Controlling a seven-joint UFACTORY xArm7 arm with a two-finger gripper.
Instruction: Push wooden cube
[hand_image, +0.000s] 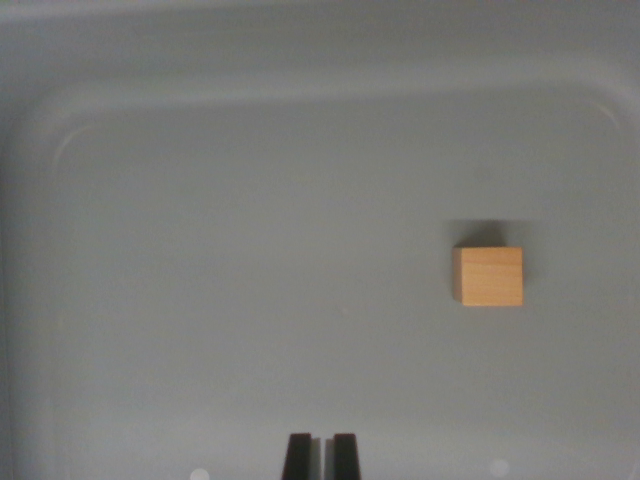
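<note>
Your end effector (320, 455) sits at the bottom edge, its two black fingertips wide open, grasping nothing. One wooden cube (488, 276) rests on the grey worktop (250, 280), well apart toward the wrist view's right.

The wrist view looks straight down from well above onto a grey tray (300, 130) with rounded corners, whose raised rim runs along the top and the wrist view's left. The tool (321, 455) pokes in at the bottom edge, at the centre. A cube (488, 276) lies toward the wrist view's right, seen from overhead.
</note>
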